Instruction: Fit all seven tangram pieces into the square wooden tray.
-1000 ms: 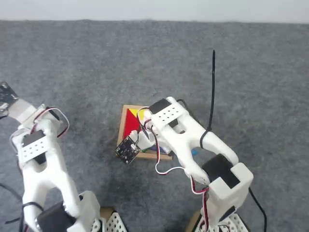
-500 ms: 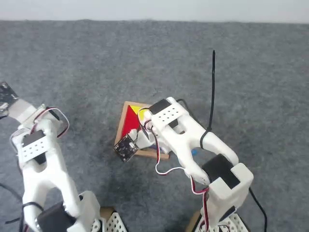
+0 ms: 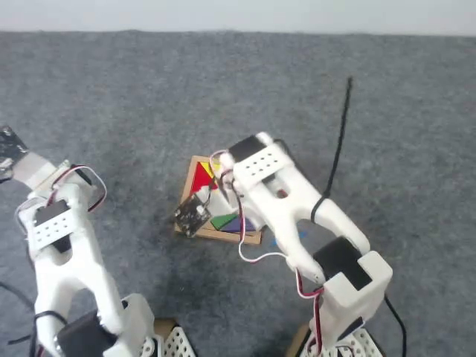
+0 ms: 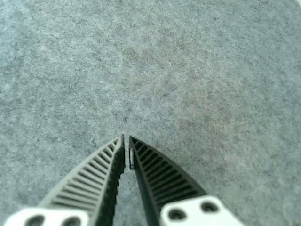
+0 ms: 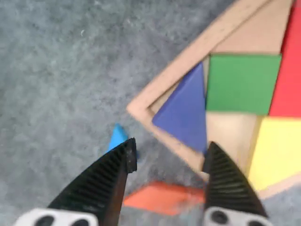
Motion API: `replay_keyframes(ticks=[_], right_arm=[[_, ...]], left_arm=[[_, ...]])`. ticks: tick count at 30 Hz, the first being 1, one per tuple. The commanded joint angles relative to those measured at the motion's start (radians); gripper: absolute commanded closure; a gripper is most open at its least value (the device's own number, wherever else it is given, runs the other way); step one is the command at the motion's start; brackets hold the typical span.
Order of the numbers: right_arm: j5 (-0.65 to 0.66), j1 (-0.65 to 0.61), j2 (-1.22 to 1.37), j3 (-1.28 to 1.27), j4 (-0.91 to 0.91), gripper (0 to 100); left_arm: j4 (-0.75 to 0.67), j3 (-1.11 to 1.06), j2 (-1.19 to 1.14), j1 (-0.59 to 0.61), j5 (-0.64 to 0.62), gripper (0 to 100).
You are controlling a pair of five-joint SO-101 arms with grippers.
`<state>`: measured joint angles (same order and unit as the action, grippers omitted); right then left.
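Right wrist view: triangle (image 5: 183, 110) hypotenuse against green piece (image 5: 242, 82).

High view looks down on both arms (image 3: 286, 201); wrist views peer closely past their fingers (image 4: 160, 176); the tray (image 3: 223, 236) (image 5: 188, 63) beyond the right fingers is shared.
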<state>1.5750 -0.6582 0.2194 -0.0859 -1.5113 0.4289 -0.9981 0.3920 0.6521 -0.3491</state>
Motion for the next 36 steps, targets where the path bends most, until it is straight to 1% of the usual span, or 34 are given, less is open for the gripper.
replay_keyframes(ticks=[1,4,7,9,11,13,14,15,18,20,24,30,33,36], right_arm=[[-0.008,0.058,-0.071,0.094,-0.087,88.4],[-0.02,0.088,-0.071,0.06,-0.09,92.9],[-0.124,0.084,-0.071,0.029,-0.071,95.7],[-0.265,0.082,-0.071,0.026,0.004,97.5],[-0.463,0.073,-0.071,0.026,0.125,99.1],[-0.66,0.053,-0.068,0.017,0.203,99.0],[-0.729,0.035,-0.068,0.006,0.22,99.1],[-0.763,0.015,-0.07,-0.005,0.226,99.1],[-0.798,-0.05,-0.071,-0.052,0.234,99.1],[-0.832,-0.074,-0.065,-0.092,0.271,99.1],[-0.867,-0.059,-0.068,-0.184,0.363,99.1],[-0.867,-0.002,-0.061,-0.233,0.406,99.1],[-0.867,-0.022,-0.07,-0.272,0.458,99.1],[-0.865,-0.065,-0.071,-0.273,0.452,99.1]], left_arm=[[-0.009,0.042,0.043,-0.006,-0.003,99],[-0.009,0.042,0.043,-0.006,-0.003,99],[-0.009,0.042,0.043,-0.006,-0.003,99],[-0.009,0.042,0.043,-0.006,-0.003,99],[-0.008,0.042,0.044,-0.006,-0.003,99],[-0.008,0.042,0.044,-0.006,-0.003,99],[-0.008,0.042,0.044,-0.006,-0.003,99],[-0.008,0.042,0.044,-0.006,-0.003,99],[-0.008,0.042,0.044,-0.006,-0.003,99],[-0.008,0.042,0.044,-0.006,-0.003,99],[-0.008,0.042,0.044,-0.006,-0.003,99],[-0.008,0.044,0.044,-0.006,-0.003,99],[-0.008,0.044,0.044,-0.006,-0.003,99],[-0.006,0.044,0.044,-0.006,-0.003,99]])
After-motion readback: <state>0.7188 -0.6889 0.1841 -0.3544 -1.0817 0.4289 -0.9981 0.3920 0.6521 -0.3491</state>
